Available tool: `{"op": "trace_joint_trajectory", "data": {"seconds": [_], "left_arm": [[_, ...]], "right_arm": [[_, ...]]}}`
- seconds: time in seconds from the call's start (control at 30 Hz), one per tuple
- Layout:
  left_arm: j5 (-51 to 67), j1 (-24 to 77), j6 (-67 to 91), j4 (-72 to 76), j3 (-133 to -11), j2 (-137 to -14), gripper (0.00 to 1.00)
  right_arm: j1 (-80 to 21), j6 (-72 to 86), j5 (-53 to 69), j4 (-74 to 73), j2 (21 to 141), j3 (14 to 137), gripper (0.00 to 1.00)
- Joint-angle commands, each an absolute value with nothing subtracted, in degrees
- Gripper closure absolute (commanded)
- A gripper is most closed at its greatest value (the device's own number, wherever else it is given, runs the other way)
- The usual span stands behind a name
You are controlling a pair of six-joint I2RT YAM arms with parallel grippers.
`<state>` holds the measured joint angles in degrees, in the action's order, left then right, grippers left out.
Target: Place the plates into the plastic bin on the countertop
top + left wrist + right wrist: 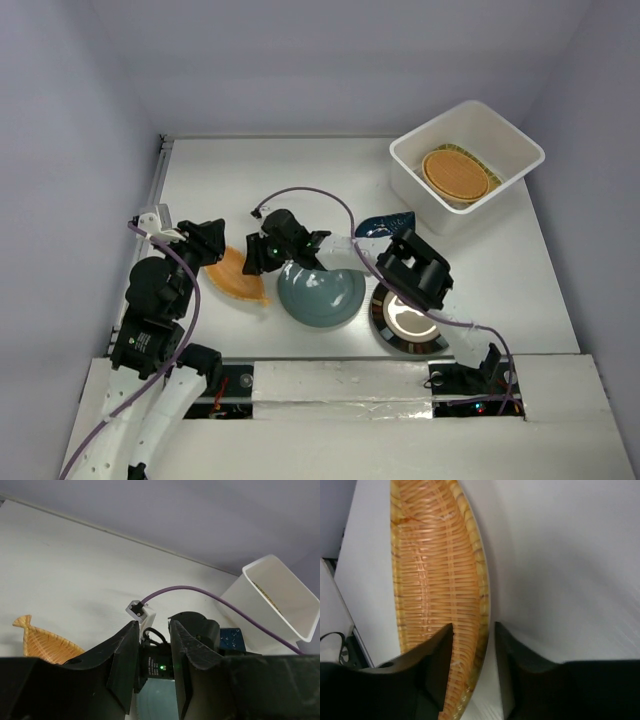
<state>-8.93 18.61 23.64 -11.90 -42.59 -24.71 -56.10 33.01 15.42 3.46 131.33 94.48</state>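
- Right, the right gripper [474, 630] reaches across the countertop [250, 170] to the orange leaf-shaped plate [238, 277]. Its fingers are spread, with the plate's woven rim running up between them. One finger overlaps the weave; a sliver of white shows between the rim and the other.
- The left gripper [152, 635] hangs high above the countertop, to the left of the same plate. Its fingers are parted by a narrow gap and pinch nothing; the right arm's black body fills the view beyond them.
- The grey-blue round plate [320, 297] lies just right of the leaf plate, near the front edge.
- The black-rimmed round plate [408, 322] lies beside it, partly under the right arm.
- The dark-blue leaf-shaped plate [385, 223] lies close to the plastic bin [425, 195].
- The bin stands at the far right, and an orange woven round plate [455, 174] lies inside it.
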Motion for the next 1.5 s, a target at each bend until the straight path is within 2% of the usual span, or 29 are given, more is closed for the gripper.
{"op": "trace_joint_trajectory", "data": {"seconds": [0.0, 0.07, 0.13, 0.17, 0.2, 0.23, 0.43, 0.47, 0.5, 0.6, 0.77, 0.87, 1.07, 1.2, 1.47], "left_arm": [[-8.3, 18.3, 23.6, -9.4, -43.1, -24.5, 0.71], [-8.3, 18.3, 23.6, -9.5, -43.2, -24.3, 0.71], [-8.3, 18.3, 23.6, -9.4, -43.1, -24.0, 0.71], [-8.2, 18.3, 23.7, -9.5, -43.1, -23.9, 0.71], [-8.3, 18.3, 23.7, -9.4, -43.1, -23.6, 0.71], [-8.3, 18.3, 23.7, -9.4, -43.0, -23.6, 0.71], [-7.0, 18.3, 23.6, -8.7, -42.5, -23.2, 0.71], [-5.6, 18.3, 23.4, -8.1, -42.3, -23.2, 0.71], [-4.8, 18.8, 23.3, -7.7, -42.0, -23.3, 0.65], [-2.4, 19.3, 23.2, -6.7, -41.4, -23.7, 0.58], [-0.3, 19.9, 22.9, -6.3, -41.4, -24.9, 0.56], [-0.3, 19.9, 22.8, -6.2, -41.3, -24.9, 0.56], [1.6, 20.9, 22.7, -6.2, -41.2, -24.7, 0.55], [2.4, 21.4, 22.6, -6.1, -41.2, -24.8, 0.52], [2.7, 22.0, 22.5, -6.2, -41.1, -24.3, 0.5]], "right_arm": [[-56.9, 35.1, 17.5, 5.3, 131.4, 97.1, 0.56], [-56.9, 36.4, 17.3, 6.6, 130.8, 97.0, 0.73], [-56.9, 36.5, 16.6, 6.9, 130.3, 97.6, 0.75], [-56.9, 36.5, 16.6, 6.8, 130.3, 98.1, 0.82], [-56.9, 36.5, 15.7, 6.7, 129.6, 98.6, 0.96], [-56.9, 36.7, 14.7, 6.9, 128.8, 98.6, 0.99], [-50.6, 38.2, 8.2, 12.5, 115.9, 94.1, 1.0], [-47.1, 38.3, 7.4, 13.9, 113.6, 90.9, 1.0], [-44.9, 38.4, 5.9, 14.6, 111.2, 88.9, 1.0], [-35.3, 38.9, 2.8, 16.0, 100.9, 79.6, 1.0], [-18.4, 41.1, -5.3, 14.0, 82.8, 65.9, 1.0], [-8.4, 41.7, -8.6, 11.9, 78.5, 61.4, 1.0], [4.0, 42.5, -5.1, 7.7, 80.1, 63.0, 1.0], [6.3, 40.4, -6.1, 2.2, 86.1, 68.6, 0.99], [9.1, 40.2, -5.9, 0.8, 93.0, 69.6, 0.93]]}}
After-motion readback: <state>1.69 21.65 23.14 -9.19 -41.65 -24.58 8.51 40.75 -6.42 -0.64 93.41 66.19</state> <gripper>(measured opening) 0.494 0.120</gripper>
